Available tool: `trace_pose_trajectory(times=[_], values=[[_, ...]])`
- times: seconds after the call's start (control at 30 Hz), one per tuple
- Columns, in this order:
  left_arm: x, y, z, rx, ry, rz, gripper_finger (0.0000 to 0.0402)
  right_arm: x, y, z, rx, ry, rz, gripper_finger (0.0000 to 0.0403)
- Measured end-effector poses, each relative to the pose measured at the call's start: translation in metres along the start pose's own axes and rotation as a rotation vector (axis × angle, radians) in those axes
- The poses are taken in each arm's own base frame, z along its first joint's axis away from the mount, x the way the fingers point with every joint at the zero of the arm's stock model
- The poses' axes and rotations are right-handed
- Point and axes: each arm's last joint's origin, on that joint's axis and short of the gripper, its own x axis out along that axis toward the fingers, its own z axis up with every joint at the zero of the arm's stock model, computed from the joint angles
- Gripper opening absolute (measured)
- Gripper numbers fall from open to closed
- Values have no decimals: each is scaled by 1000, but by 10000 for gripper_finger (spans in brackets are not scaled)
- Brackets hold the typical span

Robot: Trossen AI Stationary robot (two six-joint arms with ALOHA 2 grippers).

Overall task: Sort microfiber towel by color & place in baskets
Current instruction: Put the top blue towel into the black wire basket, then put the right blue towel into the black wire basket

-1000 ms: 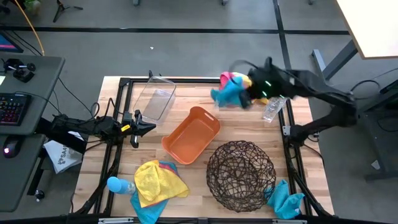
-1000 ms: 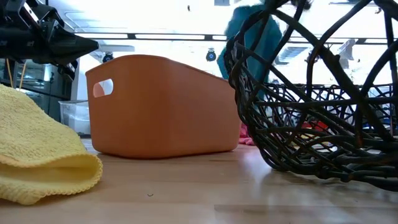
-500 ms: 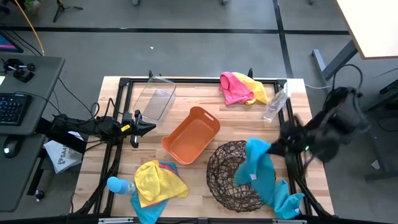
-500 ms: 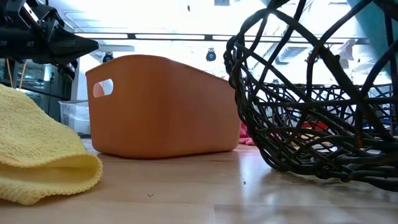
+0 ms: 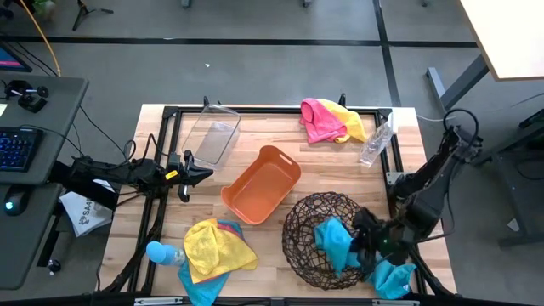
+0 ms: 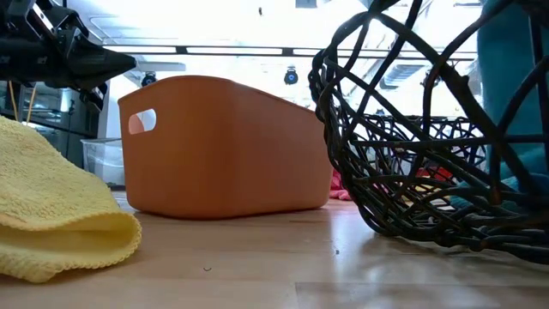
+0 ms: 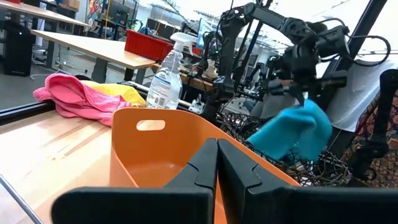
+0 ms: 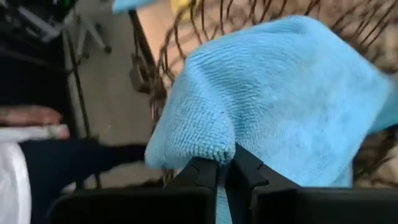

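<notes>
My right gripper (image 5: 364, 244) is over the near right part of the round dark wire basket (image 5: 330, 238) and is shut on a sky-blue towel (image 5: 334, 242), which hangs inside the basket's rim. My left gripper (image 7: 217, 148) is shut and holds nothing, waiting at the table's left edge beside the clear bin (image 5: 212, 136). The orange tub (image 5: 262, 184) stands at mid-table. Pink and yellow towels (image 5: 327, 120) lie in a heap at the far edge. A yellow towel over blue and pink ones (image 5: 217, 251) lies near left. Another blue towel (image 5: 393, 278) lies near right. My right gripper pinches the sky-blue towel between its two fingers at a bunched fold (image 8: 208, 146) near the towel's top. The fingers come from above, slanting down toward the basket. The towel hangs slack below them (image 7: 289, 130) into the wire basket; whether it touches the basket's bottom I cannot tell.
A clear plastic spray bottle (image 5: 374, 144) stands by the table's far right edge, and a blue-capped bottle (image 5: 159, 252) lies near left beside the yellow towel. A black frame rail runs along the table's sides. Bare wood shows between the tub and the far edge.
My right gripper has carried the sky-blue towel from the heap at the far edge toward the near edge, swung over the wire basket and come down. The towel, first lifted high, now hangs inside the basket's rim. The pink and yellow towels stayed where they were.
</notes>
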Motion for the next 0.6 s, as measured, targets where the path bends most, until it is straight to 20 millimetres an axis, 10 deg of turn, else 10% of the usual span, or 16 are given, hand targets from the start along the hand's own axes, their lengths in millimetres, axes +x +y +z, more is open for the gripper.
trace_pose_trajectory(times=[0.6], values=[[0,0,0,0,0,0,1,18,-13,40,119,559,113,268]])
